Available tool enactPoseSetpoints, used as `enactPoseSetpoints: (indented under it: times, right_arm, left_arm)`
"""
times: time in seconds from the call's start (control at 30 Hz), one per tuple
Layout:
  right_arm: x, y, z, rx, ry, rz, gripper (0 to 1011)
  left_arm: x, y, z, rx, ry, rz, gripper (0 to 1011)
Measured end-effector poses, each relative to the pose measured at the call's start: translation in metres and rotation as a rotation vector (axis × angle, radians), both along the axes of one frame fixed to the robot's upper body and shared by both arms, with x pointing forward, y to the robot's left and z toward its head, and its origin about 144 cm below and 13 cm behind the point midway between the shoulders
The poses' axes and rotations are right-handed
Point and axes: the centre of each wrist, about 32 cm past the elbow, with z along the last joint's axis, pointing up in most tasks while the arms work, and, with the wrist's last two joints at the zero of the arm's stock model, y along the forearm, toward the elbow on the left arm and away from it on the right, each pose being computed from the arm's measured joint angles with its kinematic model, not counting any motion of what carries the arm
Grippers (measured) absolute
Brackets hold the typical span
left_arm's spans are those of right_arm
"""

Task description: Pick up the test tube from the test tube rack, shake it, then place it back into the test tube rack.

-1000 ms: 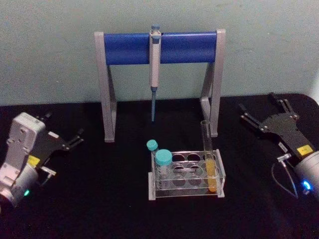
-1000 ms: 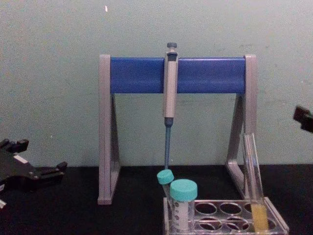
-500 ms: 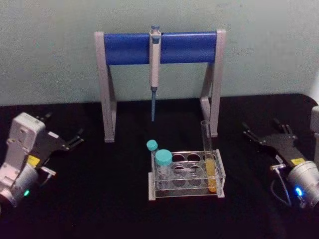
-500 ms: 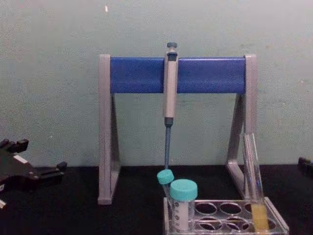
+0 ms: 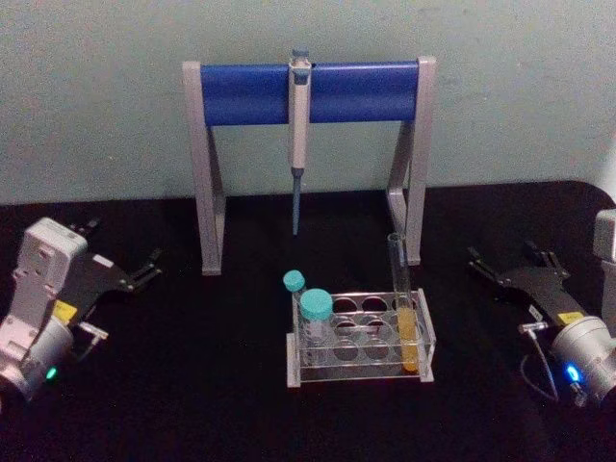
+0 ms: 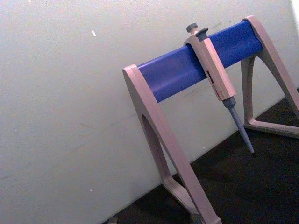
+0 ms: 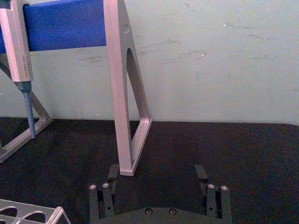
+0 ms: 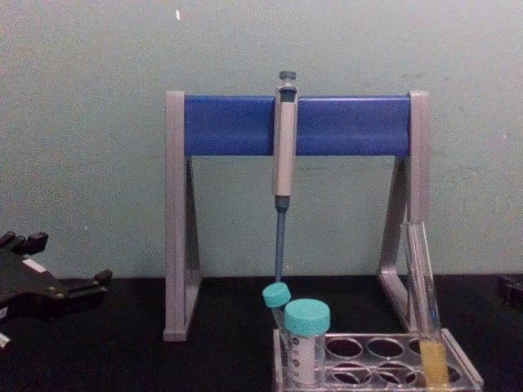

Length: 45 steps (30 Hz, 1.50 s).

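Note:
The test tube [image 5: 403,294], long and clear with yellow liquid at the bottom, stands uncapped in the right end of the clear test tube rack [image 5: 358,355] at table centre. The chest view shows the test tube [image 8: 426,314] leaning a little in the rack [image 8: 365,363]. My right gripper [image 5: 506,254] hovers low to the right of the rack, open with nothing between its fingers [image 7: 201,172]. A corner of the rack [image 7: 55,214] lies off to its side. My left gripper [image 5: 125,243] rests open at the far left, well away from the rack.
A pipette stand [image 5: 245,92] with grey legs and a blue bar stands behind the rack, with a grey-blue pipette [image 5: 299,125] hanging from it. Two teal-capped tubes [image 5: 315,308] fill the rack's left end. The stand's right leg [image 7: 123,116] rises just ahead of my right gripper.
My right gripper has dropped lower and drawn back toward me, still open. The test tube, the rack and my left arm have not moved.

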Motion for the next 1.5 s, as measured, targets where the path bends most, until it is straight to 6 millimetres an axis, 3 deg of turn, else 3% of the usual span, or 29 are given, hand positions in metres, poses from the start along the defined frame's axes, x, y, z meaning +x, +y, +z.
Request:
enactPoseSetpoints:
  times: [1.5]
  right_arm:
    - [-0.0003,0.0004,0.0012,-0.002,-0.005,0.007,1000]
  left_arm:
    - [0.0,0.0,0.0,0.0,0.0,0.0,1001]
